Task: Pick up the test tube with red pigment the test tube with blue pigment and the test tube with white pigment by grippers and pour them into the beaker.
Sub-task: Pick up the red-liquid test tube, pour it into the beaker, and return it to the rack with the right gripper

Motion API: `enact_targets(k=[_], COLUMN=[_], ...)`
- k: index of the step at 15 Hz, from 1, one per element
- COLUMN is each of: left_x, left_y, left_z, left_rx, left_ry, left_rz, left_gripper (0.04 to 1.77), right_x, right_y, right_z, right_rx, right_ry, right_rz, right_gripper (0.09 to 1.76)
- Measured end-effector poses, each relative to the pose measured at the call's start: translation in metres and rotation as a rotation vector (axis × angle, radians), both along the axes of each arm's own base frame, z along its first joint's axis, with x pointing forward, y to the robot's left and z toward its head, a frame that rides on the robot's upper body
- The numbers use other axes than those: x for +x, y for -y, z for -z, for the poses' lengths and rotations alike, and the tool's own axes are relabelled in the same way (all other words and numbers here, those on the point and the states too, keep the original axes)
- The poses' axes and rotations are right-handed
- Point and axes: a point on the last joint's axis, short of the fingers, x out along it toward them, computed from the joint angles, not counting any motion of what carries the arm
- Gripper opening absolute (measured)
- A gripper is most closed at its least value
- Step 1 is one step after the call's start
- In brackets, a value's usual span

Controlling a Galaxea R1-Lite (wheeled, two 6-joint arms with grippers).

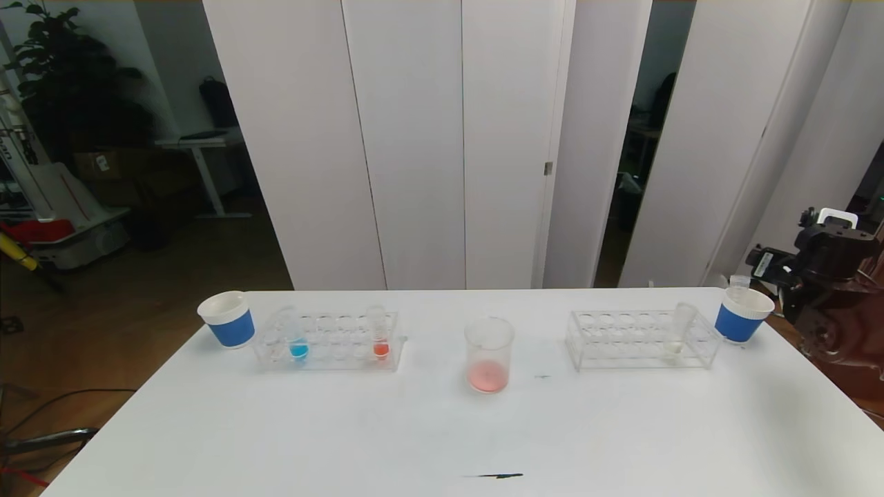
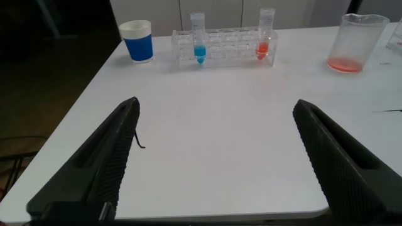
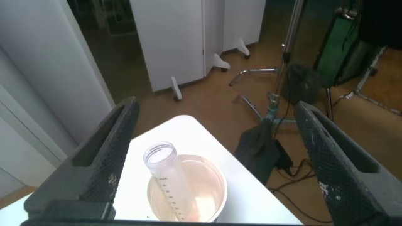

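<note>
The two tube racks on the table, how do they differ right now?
The left rack holds two upright tubes, a blue tube and an orange-red tube; the right rack holds one tube with pale liquid, and that one leans. The left rack stands beside the left paper cup, the right rack beside the right paper cup, which has an emptied tube in it. Both racks are clear plastic and flank the beaker.

A broad stretch of bare table [image 1: 442, 435] is lying open in front of the beaker [image 1: 489, 355], giving free passage from the near edge. To the beaker's left a clear rack [image 1: 328, 339] is standing, with the test tube with blue pigment [image 1: 297, 335] and an orange-red tube [image 1: 379, 333] sticking up from it. To the right, a second rack [image 1: 639, 339] and a paper cup [image 1: 741, 314] are crowding the far corner.
</note>
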Motion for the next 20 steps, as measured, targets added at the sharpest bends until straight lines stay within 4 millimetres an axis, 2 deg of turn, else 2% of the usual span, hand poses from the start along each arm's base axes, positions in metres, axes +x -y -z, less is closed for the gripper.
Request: enact_targets(k=[2,4,7,10,12,15,18,20], left_x=[0.000,0.000,0.000,0.000,0.000,0.000,0.000,0.000], left_y=[0.000,0.000,0.000,0.000,0.000,0.000,0.000,0.000], left_z=[0.000,0.000,0.000,0.000,0.000,0.000,0.000,0.000], left_rx=[0.000,0.000,0.000,0.000,0.000,0.000,0.000,0.000], left_ry=[0.000,0.000,0.000,0.000,0.000,0.000,0.000,0.000], left_rz=[0.000,0.000,0.000,0.000,0.000,0.000,0.000,0.000], left_gripper=[1.74,1.74,1.74,1.74,1.74,1.74,1.74,1.74], right_x=[-0.022,-0.054,-0.124,-0.199,-0.246,-0.309,-0.367,-0.402], right_y=[-0.004,-0.010,-0.021,-0.029,-0.040,-0.066,-0.088,-0.097], right_z=[-0.034,-0.071,-0.129,-0.165,-0.178,-0.187,-0.187,-0.179], right_rx=[-0.021,-0.070,-0.182,-0.253,-0.252,-0.244,-0.251,-0.257], right_ry=[0.043,0.084,0.157,0.195,0.175,0.163,0.200,0.210], right_rz=[-0.052,-0.143,-0.254,-0.280,-0.280,-0.324,-0.397,-0.445], right_gripper=[1.75,1.75,1.75,1.75,1.75,1.75,1.75,1.75])
